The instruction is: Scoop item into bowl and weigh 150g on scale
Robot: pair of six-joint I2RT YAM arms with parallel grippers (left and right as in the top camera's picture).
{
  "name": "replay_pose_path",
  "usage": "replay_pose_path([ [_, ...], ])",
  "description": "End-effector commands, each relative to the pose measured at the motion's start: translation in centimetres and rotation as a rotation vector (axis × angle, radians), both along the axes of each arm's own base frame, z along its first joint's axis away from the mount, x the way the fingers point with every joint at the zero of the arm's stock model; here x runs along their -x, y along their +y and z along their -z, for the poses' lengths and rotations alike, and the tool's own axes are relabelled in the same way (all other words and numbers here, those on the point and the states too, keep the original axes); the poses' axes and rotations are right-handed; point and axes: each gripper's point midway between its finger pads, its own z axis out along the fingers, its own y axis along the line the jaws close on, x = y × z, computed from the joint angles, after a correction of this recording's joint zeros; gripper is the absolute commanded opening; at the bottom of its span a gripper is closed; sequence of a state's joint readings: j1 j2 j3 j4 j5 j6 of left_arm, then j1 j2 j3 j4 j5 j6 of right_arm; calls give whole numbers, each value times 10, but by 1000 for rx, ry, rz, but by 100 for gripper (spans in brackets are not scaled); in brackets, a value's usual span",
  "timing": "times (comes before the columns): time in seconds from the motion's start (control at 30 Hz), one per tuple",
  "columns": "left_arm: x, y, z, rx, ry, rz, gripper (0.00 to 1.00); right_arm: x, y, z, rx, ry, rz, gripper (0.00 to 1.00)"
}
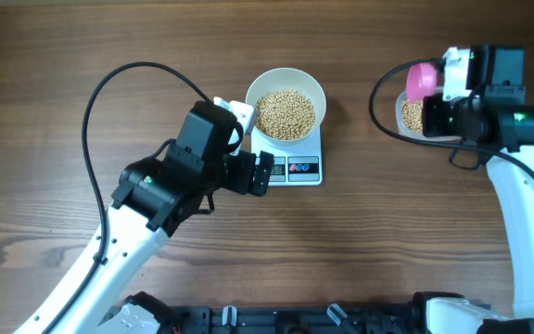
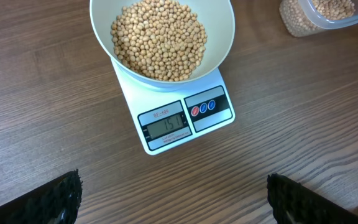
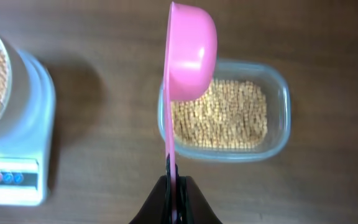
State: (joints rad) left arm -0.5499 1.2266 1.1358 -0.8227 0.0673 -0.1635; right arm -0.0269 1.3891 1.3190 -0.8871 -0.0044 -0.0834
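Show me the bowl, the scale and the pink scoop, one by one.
bowl (image 2: 221, 37): left wrist view, bare inner wall on its right.
scale (image 2: 165, 126): left wrist view, its grey display.
pink scoop (image 3: 192, 50): right wrist view, outside of its cup.

A dark brown wood-grain table (image 1: 54, 56) under soft, even light.

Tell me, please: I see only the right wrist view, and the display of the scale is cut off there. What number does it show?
Observer: In the left wrist view, the display of the scale appears to read 151.
Operator: Thank you. Is the left gripper holding anything?
Observer: No. The left gripper is wide open and holds nothing. It is near the front of the scale.
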Motion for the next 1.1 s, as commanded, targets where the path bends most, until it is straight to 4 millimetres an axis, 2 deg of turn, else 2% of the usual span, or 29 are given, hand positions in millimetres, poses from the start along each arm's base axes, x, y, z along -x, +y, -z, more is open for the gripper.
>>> replay_pose_path([
  [0.0, 0, 2, 0, -3, -3, -12, 100, -9, 28, -49, -142, -182, -72, 4],
  [0.1, 0, 2, 0, -3, -4, -12, 100, -16, 61, -78, -294, -287, -209, 4],
  [0.13, 1, 2, 0, -3, -3, -12, 100, -18, 81, -93, -381, -338, -300, 4],
  [0.23, 0, 2, 0, -3, -3, -12, 100, -20, 92, -101, -445, -362, -352, 4],
  [0.33, 1, 2, 0, -3, -3, -12, 100, -24, 94, -93, -471, -331, -332, 4],
  [0.43, 1, 2, 0, -3, -3, -12, 100, -22, 103, -76, -479, -264, -344, 4],
  [0.67, 1, 2, 0, -3, -3, -12, 100, -19, 148, -46, -480, -162, -451, 4],
  [0.8, 1, 2, 0, -3, -3, -12, 100, -22, 158, -31, -403, -136, -438, 4],
  [0.93, 1, 2, 0, -3, -3, -12, 100, -22, 168, -25, -360, -128, -445, 4],
  [1.07, 1, 2, 0, -3, -3, -12, 100, -22, 173, -27, -360, -141, -456, 4],
])
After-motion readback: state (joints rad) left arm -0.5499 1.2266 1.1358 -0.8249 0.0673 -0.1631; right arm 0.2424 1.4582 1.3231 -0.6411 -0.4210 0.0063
